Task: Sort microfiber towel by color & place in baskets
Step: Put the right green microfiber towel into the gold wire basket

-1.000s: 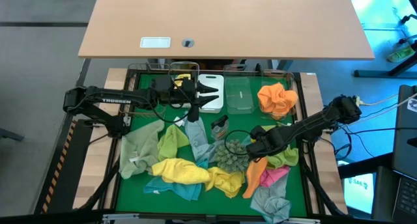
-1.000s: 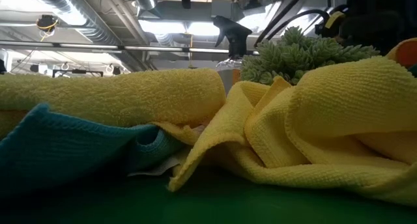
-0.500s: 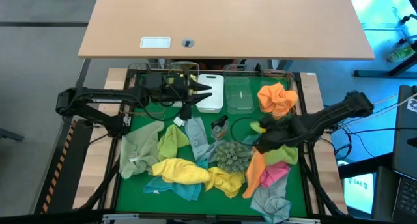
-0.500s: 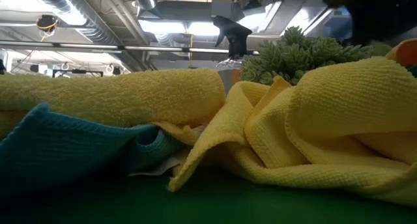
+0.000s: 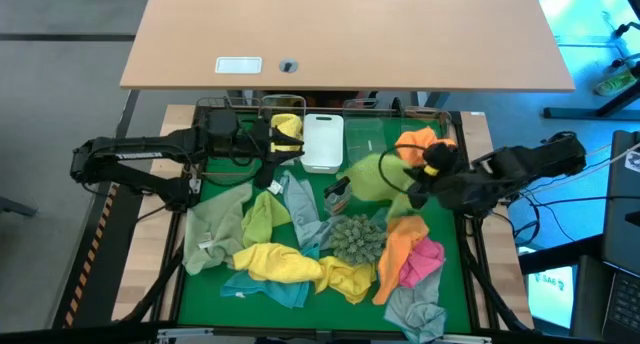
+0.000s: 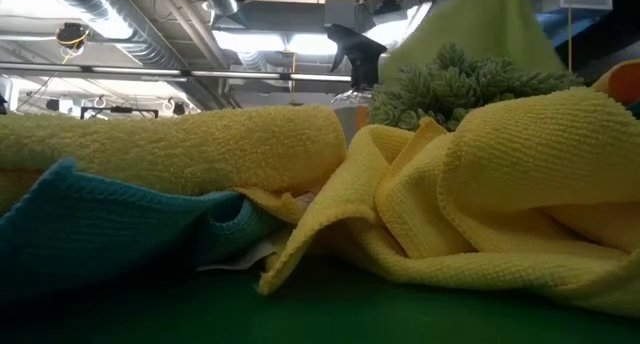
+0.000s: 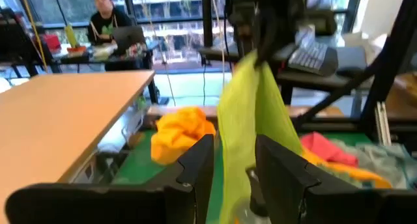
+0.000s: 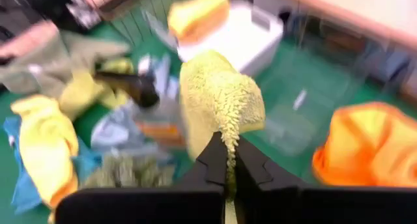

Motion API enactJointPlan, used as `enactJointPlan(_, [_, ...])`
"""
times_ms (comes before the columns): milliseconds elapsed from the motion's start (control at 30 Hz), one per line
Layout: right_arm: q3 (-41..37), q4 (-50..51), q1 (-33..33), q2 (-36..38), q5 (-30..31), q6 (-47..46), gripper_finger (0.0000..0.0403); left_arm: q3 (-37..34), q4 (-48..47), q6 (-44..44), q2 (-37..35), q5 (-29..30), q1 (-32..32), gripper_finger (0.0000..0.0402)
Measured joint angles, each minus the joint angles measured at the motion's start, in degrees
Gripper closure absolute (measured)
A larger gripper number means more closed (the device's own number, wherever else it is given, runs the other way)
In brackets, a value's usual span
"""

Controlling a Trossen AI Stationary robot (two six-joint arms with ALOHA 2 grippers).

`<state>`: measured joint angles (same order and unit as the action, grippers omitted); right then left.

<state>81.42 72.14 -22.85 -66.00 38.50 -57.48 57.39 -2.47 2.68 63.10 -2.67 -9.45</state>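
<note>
My right gripper [image 5: 415, 179] is over the mat's far right part, shut on a lime green towel [image 5: 372, 174] that hangs in front of the clear baskets. That towel also shows in the left wrist view [image 7: 254, 120] and at the top of the low view [image 6: 480, 29]. My left gripper [image 5: 272, 150] is open, beside the basket with a yellow towel [image 5: 287, 130]. Next to it stands the white basket [image 5: 322, 144], and at the far right a basket with an orange towel [image 5: 425, 149]. More towels lie heaped on the green mat, among them yellow [image 5: 280, 261], pink [image 5: 425, 259] and grey ones [image 5: 415, 309]. My right gripper [image 8: 228, 168] pinches a bunched fold of the lime green towel [image 8: 226, 138] between its two fingers. The towel is lifted off the pile and hangs slack below the gripper, as the left wrist view shows [image 7: 257, 87].
A spiky grey-green ball [image 5: 352, 239] and a dark spray bottle [image 5: 336, 191] sit mid-mat among the towels. A clear basket [image 5: 368, 136] is partly hidden by the hanging towel. A wooden table [image 5: 350, 34] lies beyond the far edge. A person sits in the room behind [image 7: 107, 22].
My right gripper has risen from the towel pile on the right and moved toward the far edge, lifting the lime green towel clear of the heap. My left arm has drawn back toward the table's left, away from the white basket.
</note>
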Motion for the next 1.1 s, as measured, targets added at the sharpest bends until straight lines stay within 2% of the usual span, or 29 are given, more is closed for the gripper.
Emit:
enactJointPlan(167, [6.69, -0.25, 1.28, -0.04, 5.09, 8.32, 0.0401, 0.02, -5.95, -0.66, -1.10, 0.01, 0.10, 0.0294])
enactJointPlan(433, [13.26, -3.43, 11.11, -0.04, 4.90, 21.10, 0.0401, 0.00, -12.68, -0.99, -0.84, 0.00, 1.56, 0.0294])
enactJointPlan(533, [13.54, -7.51, 15.03, -0.09, 1.70, 26.73, 0.0401, 0.00, -13.37, -0.99, -0.84, 0.00, 2.37, 0.0294])
enactJointPlan(667, [13.54, -13.88, 19.68, -0.35, -5.59, 33.36, 0.0401, 0.00, -13.24, -0.99, -0.84, 0.23, 3.06, 0.0294])
enactJointPlan(900, [13.60, -22.95, 25.17, -1.76, -15.93, 40.95, 0.0402, 0.00, -12.35, -0.97, -0.84, 3.90, 3.17, 0.0294])
enactJointPlan(1100, [13.60, -27.21, 28.26, -4.10, -21.66, 44.61, 0.0402, 0.02, -3.81, 0.68, 1.00, 5.37, 3.15, 0.0293])
